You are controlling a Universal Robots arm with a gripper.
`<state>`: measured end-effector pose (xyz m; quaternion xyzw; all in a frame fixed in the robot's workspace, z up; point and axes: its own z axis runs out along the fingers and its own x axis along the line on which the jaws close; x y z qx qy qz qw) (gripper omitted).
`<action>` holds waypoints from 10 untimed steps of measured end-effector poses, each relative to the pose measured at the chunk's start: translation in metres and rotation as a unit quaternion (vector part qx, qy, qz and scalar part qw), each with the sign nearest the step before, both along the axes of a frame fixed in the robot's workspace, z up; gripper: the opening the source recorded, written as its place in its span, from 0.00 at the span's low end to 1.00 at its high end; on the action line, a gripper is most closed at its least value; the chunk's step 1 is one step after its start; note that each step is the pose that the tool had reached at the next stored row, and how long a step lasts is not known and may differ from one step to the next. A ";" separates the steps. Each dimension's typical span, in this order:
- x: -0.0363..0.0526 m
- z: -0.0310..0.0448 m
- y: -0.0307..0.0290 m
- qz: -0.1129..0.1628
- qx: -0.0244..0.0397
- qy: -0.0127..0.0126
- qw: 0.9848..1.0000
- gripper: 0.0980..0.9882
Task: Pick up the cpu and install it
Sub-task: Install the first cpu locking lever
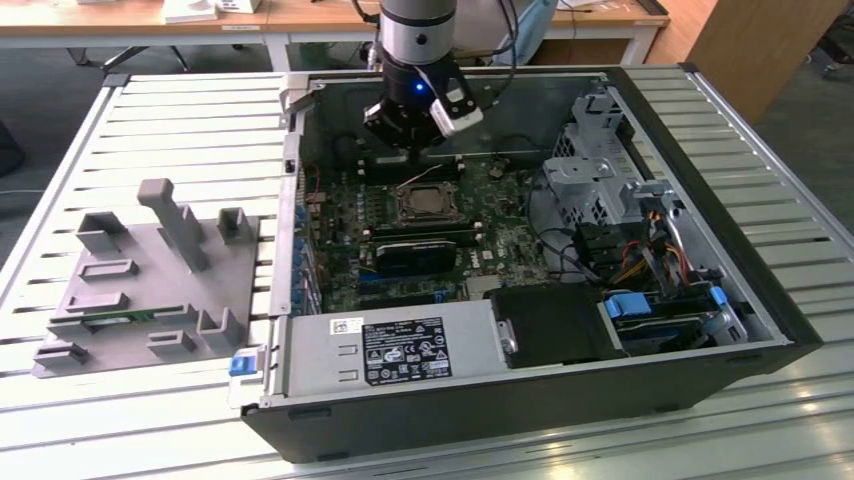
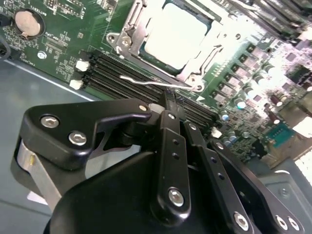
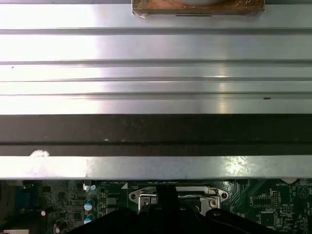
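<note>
The cpu [image 2: 176,35] lies flat in its socket [image 2: 130,35] on the motherboard [image 2: 58,44] of the open computer case [image 1: 747,300], its shiny metal top facing up, and the metal retention frame surrounds it. In the exterior view the chip [image 1: 426,203] sits near the middle of the board, with the gripper [image 1: 407,150] poised just beyond the socket toward the case's far wall. The second wrist view shows the jaws drawn together to a narrow tip [image 2: 170,100] right at the thin wire latch lever [image 2: 156,83] by the socket's edge. Nothing is visibly held between them, though whether they are pinching the lever I cannot tell.

The main risk, as I judge it, lies at that lever: a push that slides off the wire could scrape the memory slots [image 2: 122,73] just beside it or leave the frame unlatched. If the chip were not seated squarely, clamping could also bend the socket's contacts.

The chip is square, so it has no real long axis. Its edges run parallel to the socket frame and, in the exterior view, roughly parallel to the case walls.
</note>
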<state>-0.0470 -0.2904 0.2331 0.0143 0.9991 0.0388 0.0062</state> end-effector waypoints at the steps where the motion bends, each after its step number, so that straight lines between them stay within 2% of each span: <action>1: 0.0007 -0.0006 0.0006 0.000 0.000 0.000 1.000 0.01; 10: 0.0057 -0.0037 0.0017 0.000 0.000 0.000 1.000 0.01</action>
